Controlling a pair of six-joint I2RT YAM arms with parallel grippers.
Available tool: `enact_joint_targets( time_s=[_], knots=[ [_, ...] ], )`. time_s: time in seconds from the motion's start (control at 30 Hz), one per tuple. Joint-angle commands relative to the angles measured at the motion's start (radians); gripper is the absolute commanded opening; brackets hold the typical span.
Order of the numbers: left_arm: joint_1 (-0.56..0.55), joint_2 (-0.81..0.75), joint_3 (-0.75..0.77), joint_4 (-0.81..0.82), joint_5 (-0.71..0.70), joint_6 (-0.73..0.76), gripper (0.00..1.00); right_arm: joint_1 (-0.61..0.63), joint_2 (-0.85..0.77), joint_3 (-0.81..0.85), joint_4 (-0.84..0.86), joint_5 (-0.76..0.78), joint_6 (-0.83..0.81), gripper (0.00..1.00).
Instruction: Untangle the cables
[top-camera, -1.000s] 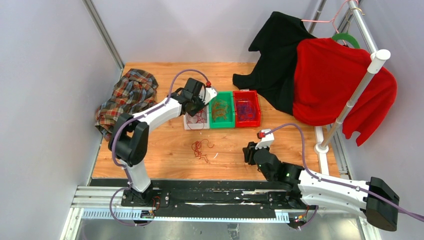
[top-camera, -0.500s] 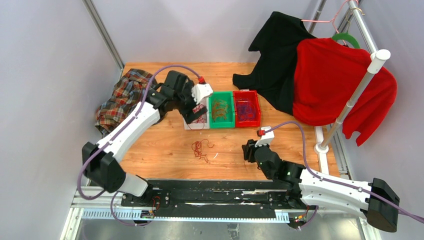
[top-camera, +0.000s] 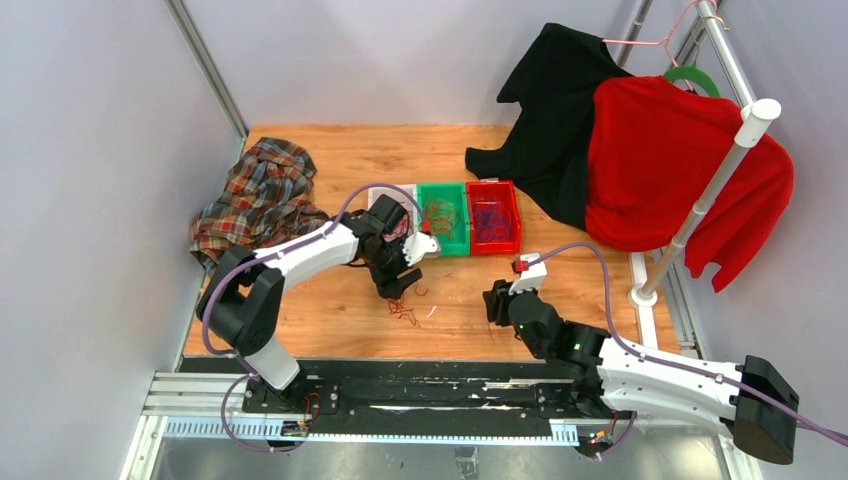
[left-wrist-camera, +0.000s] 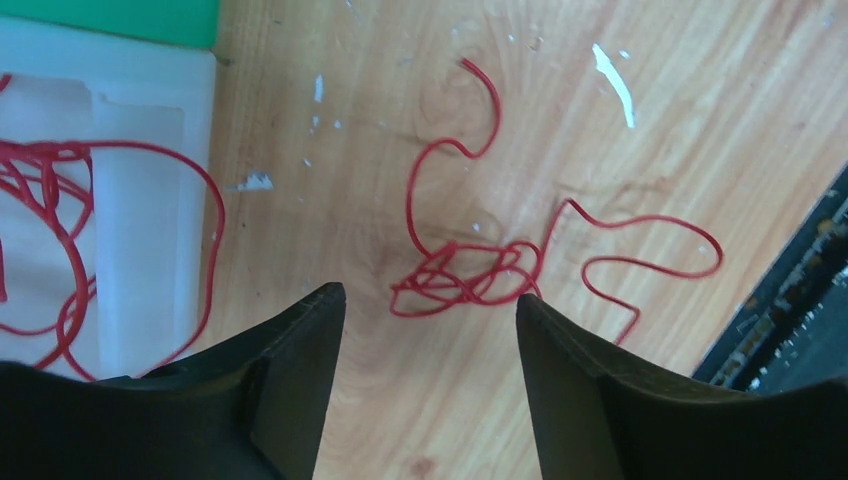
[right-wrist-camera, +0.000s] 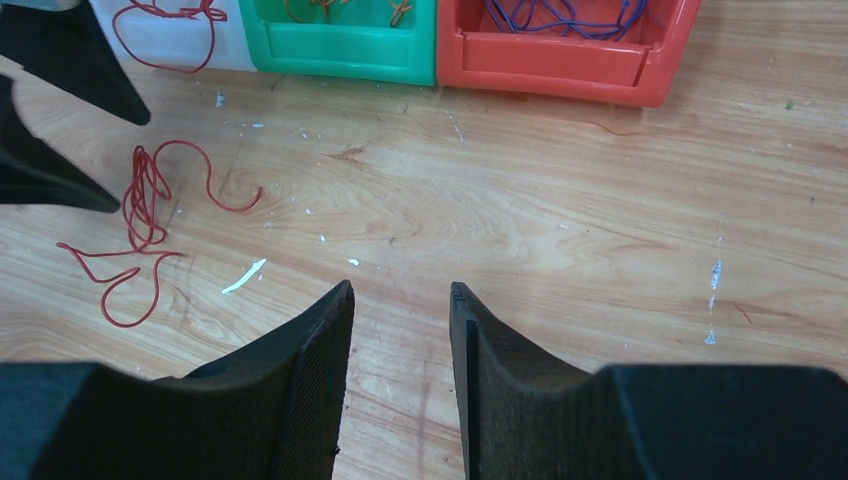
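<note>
Pale walls (top-camera: 100, 150) enclose a wooden table (top-camera: 400, 145) beside a white garment rack (top-camera: 714, 185).

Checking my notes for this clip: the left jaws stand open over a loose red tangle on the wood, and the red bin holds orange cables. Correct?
Not quite: the red bin holds purple-blue cables, not orange, as the right wrist view shows. The rest stands.

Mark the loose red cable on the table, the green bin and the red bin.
loose red cable (left-wrist-camera: 470, 280), left wrist view, on its tangled knot.
green bin (right-wrist-camera: 340, 52), right wrist view, on its front wall.
red bin (right-wrist-camera: 560, 62), right wrist view, on its front wall.
</note>
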Motion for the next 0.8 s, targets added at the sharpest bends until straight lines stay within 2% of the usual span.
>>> enact_joint_targets(
  time_s=[0.0, 0.07, 0.2, 0.3, 0.37, 0.43, 0.57, 0.77],
  knots=[
    [-0.004, 0.044, 0.002, 0.124, 0.002, -0.035, 0.64, -0.013, -0.005, 0.037, -0.01, -0.002, -0.01, 0.4],
    [-0.008, 0.061, -0.002, 0.146, -0.003, -0.039, 0.55, -0.014, -0.006, 0.035, -0.009, -0.004, -0.009, 0.4],
    [-0.017, 0.052, -0.014, 0.121, 0.07, -0.049, 0.27, -0.018, -0.011, 0.032, -0.013, -0.004, -0.008, 0.4],
    [-0.024, -0.01, -0.027, 0.087, 0.121, -0.049, 0.12, -0.024, -0.018, 0.032, -0.015, -0.007, -0.013, 0.39],
    [-0.024, -0.054, -0.018, 0.04, 0.155, -0.046, 0.05, -0.029, -0.02, 0.035, -0.016, -0.01, -0.017, 0.39],
    [-0.024, -0.096, 0.003, -0.012, 0.187, -0.046, 0.01, -0.036, -0.02, 0.039, -0.016, -0.014, -0.018, 0.38],
    [-0.024, -0.172, 0.087, -0.104, 0.209, -0.057, 0.01, -0.047, -0.02, 0.046, -0.016, -0.021, -0.025, 0.37],
    [-0.023, -0.222, 0.243, -0.153, 0.072, -0.048, 0.01, -0.063, -0.025, 0.056, -0.018, -0.022, -0.038, 0.36]
  ],
)
